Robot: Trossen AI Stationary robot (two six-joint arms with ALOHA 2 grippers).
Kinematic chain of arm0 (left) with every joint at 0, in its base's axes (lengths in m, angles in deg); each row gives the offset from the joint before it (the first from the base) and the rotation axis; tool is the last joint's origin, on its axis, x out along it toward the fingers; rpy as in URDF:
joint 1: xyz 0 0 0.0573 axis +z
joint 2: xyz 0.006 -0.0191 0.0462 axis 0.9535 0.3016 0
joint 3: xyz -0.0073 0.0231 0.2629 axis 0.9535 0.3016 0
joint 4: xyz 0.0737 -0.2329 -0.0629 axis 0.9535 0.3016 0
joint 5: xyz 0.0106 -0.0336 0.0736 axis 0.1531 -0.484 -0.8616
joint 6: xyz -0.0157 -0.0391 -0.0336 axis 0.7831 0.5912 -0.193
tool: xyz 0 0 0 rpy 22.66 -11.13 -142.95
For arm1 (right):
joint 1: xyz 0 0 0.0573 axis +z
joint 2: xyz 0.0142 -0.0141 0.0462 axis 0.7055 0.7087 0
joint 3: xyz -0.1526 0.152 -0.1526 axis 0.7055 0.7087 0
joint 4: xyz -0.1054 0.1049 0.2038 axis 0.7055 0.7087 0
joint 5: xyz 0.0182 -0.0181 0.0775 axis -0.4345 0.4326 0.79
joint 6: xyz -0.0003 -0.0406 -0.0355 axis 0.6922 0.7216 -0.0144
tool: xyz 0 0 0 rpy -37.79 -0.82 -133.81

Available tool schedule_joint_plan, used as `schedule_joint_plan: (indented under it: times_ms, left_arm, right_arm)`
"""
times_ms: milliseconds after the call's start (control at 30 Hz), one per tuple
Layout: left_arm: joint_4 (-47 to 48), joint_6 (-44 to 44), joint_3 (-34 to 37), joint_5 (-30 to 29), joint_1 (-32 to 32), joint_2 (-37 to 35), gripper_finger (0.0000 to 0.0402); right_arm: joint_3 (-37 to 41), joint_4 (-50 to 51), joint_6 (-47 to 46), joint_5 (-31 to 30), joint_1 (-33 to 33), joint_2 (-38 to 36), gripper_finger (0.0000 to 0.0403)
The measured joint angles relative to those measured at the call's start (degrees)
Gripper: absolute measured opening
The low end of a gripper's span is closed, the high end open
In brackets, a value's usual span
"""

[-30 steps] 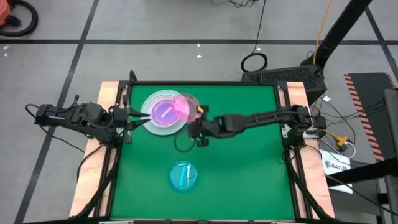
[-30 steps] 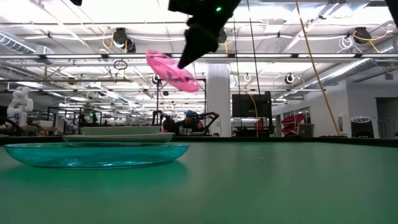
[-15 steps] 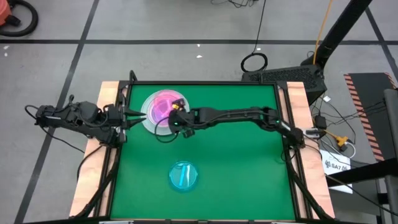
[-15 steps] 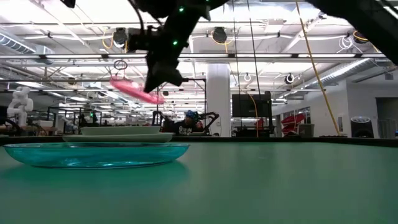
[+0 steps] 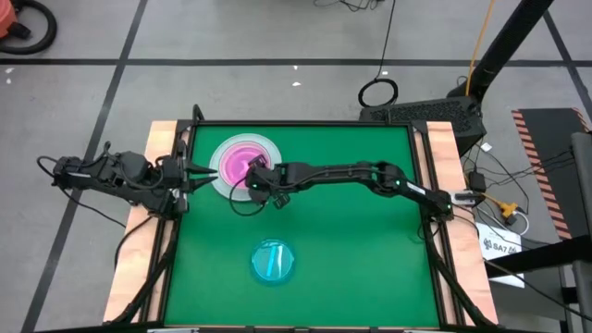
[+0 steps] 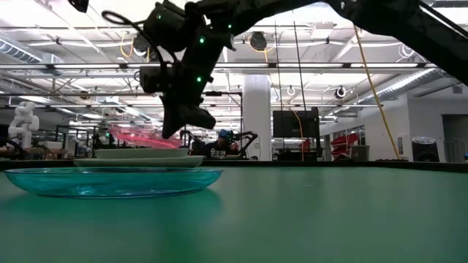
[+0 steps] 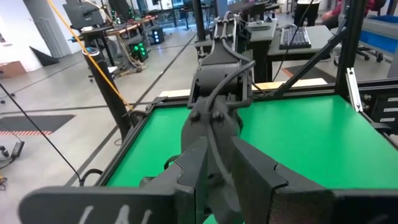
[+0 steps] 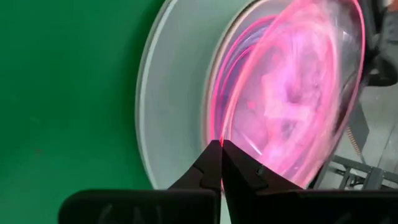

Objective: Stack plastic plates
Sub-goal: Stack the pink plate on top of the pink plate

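Note:
A translucent pink plate [image 5: 239, 159] [image 6: 137, 135] hangs just above a stack of plates [image 6: 139, 158] in the table's far left part. The stack's pale grey bottom plate [image 8: 168, 106] rests flat on the green mat, with a pink rim [image 8: 214, 93] showing on top of it. My right gripper [image 5: 252, 177] [image 6: 177, 128] is shut on the pink plate at the stack's near right side. A translucent cyan plate [image 5: 273, 261] [image 6: 110, 181] lies flat near the table's near edge. My left gripper [image 5: 196, 172] [image 7: 219, 163] waits slightly open at the left edge, beside the stack. My right gripper pinches the pink plate's rim [image 8: 219, 142] between its two fingers, on the side of the plate away from the left arm. The fingers slant down from the table's right. The plate is lifted clear, nearly level, a little above the stack.
Wooden side rails [image 5: 162, 139] and dark frame bars border the green mat [image 5: 351, 231]. The mat's right half and middle are free room. My right arm [image 5: 351, 172] stretches across the far half of the table.
My right gripper has moved toward the table's left edge and down, carrying the pink plate. The plate was steeply tilted and high beside the stack; now it is nearly level and low over the stack. The gripper has stayed shut on it.

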Motion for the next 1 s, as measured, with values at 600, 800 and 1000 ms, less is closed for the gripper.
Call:
schedule_joint_plan:
  times_ms: [600,800,1000]
  left_arm:
    - [1.68,1.97,0.00,0.02,-0.02,0.02,0.0077]
    - [2.08,2.35,0.00,0.01,-0.02,0.02,0.0077]
    - [2.96,3.93,0.00,0.02,-0.02,0.02,0.0077]
  right_arm:
    - [0.02,-2.65,0.40,-0.22,-0.44,0.62,0.0057]
    - [0.02,-2.10,-3.27,-7.49,-0.11,0.40,0.0089]
    - [0.02,-0.52,-8.28,-17.00,1.58,-0.73,0.0094]
